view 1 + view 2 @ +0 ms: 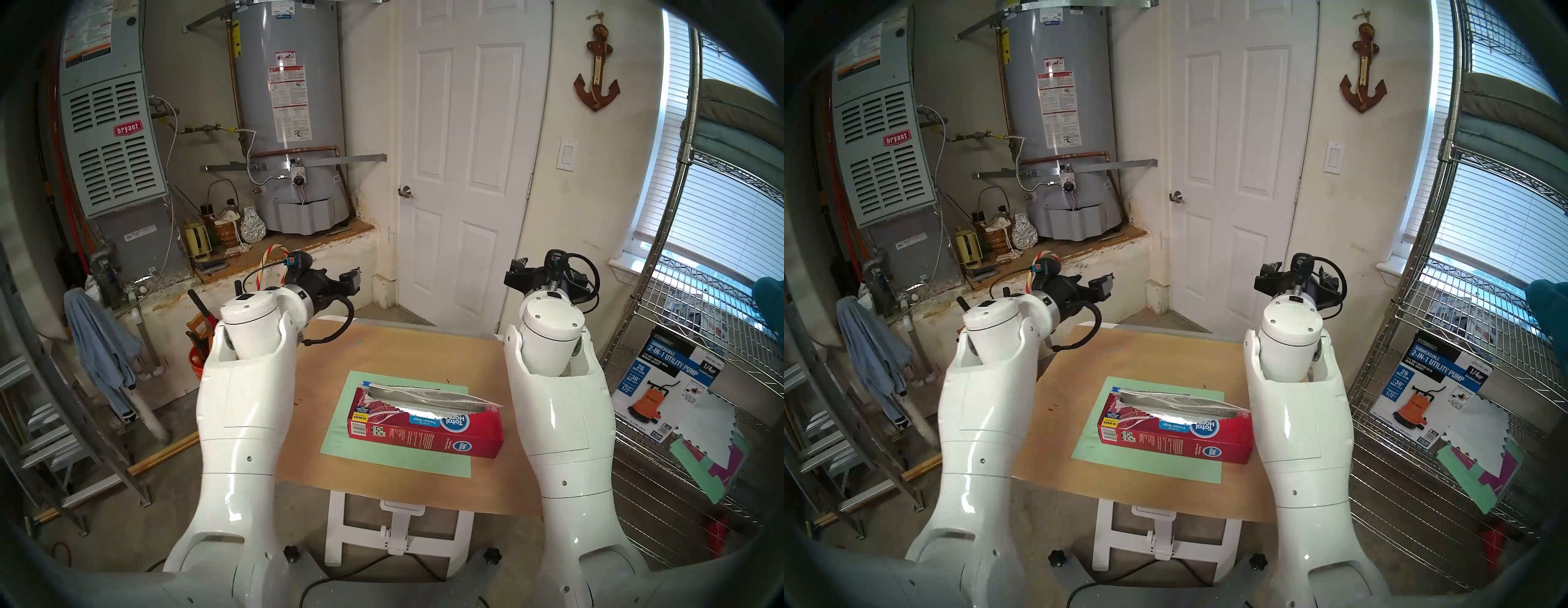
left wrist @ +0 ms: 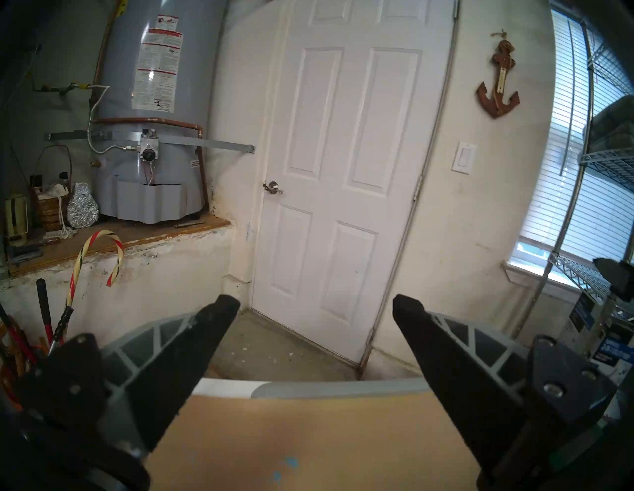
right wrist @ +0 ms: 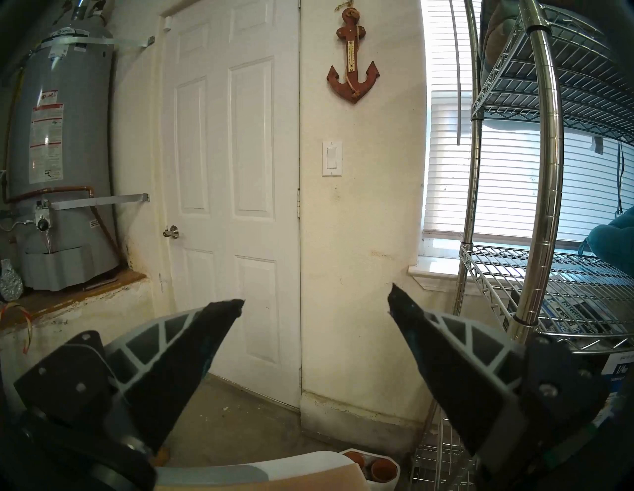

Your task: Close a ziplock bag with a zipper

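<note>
Ziplock bag [image 1: 428, 397] lying atop red box [image 1: 428, 433], mouth gaping, zipper [image 1: 365, 382] slider at its left end. Left gripper [image 2: 315, 301] and right gripper [image 3: 315, 301] spread wide, empty, well above box.

At 12 o'clock from me stands a white panelled door [image 1: 462, 161], shut. At 11 o'clock a grey water heater [image 1: 288, 110] sits on a raised ledge, and a grey Bryant furnace [image 1: 110, 144] stands further over at 10 o'clock. A rusty anchor ornament [image 1: 596, 80] hangs on the wall at 1 o'clock. At 3 o'clock a chrome wire shelf [image 1: 687, 322] carries a utility pump box [image 1: 666, 395]. A red freezer-bag box [image 1: 424, 429] lies on a green sheet [image 1: 373, 463] on the tan table [image 1: 475, 356] below me. A blue cloth [image 1: 102, 344] hangs at 9 o'clock.
</note>
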